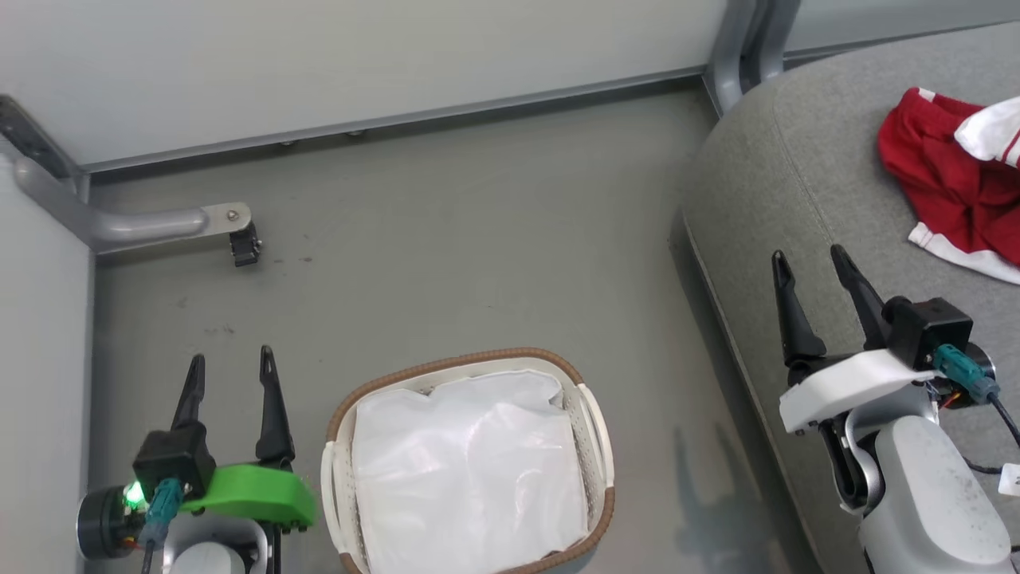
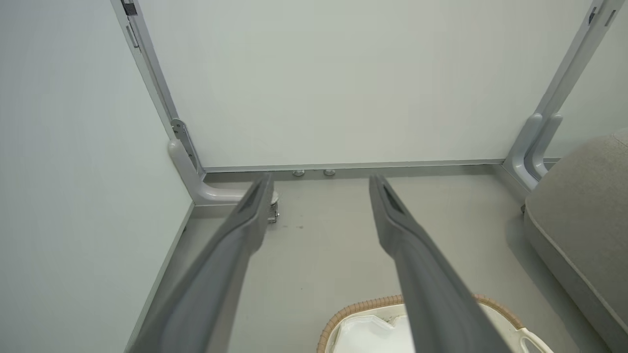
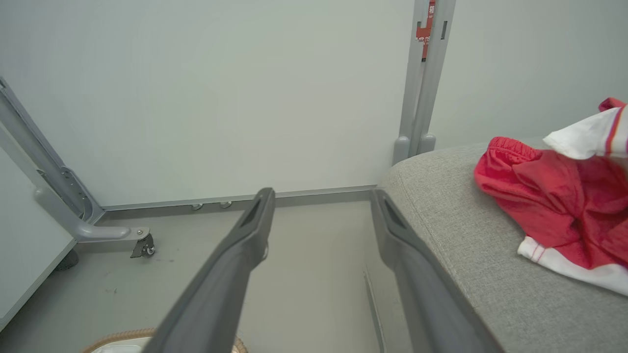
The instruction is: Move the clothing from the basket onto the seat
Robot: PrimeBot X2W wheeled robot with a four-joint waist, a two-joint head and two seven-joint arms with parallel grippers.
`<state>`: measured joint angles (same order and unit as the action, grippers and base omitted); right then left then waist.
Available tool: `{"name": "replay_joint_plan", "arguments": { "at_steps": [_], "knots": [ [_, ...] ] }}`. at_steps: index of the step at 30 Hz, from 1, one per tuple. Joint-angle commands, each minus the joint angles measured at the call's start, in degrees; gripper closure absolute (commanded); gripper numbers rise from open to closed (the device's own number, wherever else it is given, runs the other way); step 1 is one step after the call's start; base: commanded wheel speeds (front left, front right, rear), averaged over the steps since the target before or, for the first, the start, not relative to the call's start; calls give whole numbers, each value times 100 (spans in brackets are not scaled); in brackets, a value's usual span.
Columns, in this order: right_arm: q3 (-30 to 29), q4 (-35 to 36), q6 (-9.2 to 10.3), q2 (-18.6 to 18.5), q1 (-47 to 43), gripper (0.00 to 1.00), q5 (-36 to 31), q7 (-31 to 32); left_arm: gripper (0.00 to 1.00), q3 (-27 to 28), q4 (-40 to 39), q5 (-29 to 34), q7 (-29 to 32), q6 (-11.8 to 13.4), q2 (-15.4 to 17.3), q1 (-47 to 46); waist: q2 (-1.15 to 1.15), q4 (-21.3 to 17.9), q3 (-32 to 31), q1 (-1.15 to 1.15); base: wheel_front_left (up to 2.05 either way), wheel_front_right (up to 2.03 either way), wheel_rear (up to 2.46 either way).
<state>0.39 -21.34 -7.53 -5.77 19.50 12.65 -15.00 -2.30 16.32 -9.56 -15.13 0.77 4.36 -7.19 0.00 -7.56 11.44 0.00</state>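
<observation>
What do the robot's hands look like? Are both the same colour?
The left gripper and right gripper each have two long, dark, pointed fingers, a black box and a teal cable plug. The left has a bright green plastic mount and a glowing green light. The right has a white plastic mount and a pale grey forearm.

My left pincer (image 1: 231, 360) has a green bracket (image 1: 255, 490), my right pincer (image 1: 808, 257) a white bracket (image 1: 853, 383); both carry teal plugs (image 1: 163, 498).
</observation>
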Motion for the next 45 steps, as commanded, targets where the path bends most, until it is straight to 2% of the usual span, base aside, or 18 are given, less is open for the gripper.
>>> {"name": "replay_joint_plan", "arguments": {
  "at_steps": [1,12,20,21,26,45],
  "knots": [
    [-38,12,8,-3,-158,0,-16,-25,0,52,0,70,0,-45,-31,133,0,312,-340,0,0,0,0],
    [26,-117,8,105,-1063,0,-72,-25,0,481,-20,88,0,-278,-130,930,0,357,-930,0,0,0,0],
    [69,-164,8,92,-1242,0,-58,-25,0,453,-38,-158,0,-370,-144,1155,0,362,-1034,0,0,0,0],
    [71,-154,0,118,-1184,100,-61,0,100,431,-21,-170,0,-354,-141,1081,0,361,-1034,0,0,0,0],
    [68,-354,0,183,-1270,100,-22,42,100,422,223,-221,21,-357,-178,1082,0,366,-1039,0,0,0,0],
    [-124,-78,1,206,-1279,100,1925,560,100,539,107,-2186,547,-475,-168,824,0,425,-1052,0,0,0,0]
  ]
}}
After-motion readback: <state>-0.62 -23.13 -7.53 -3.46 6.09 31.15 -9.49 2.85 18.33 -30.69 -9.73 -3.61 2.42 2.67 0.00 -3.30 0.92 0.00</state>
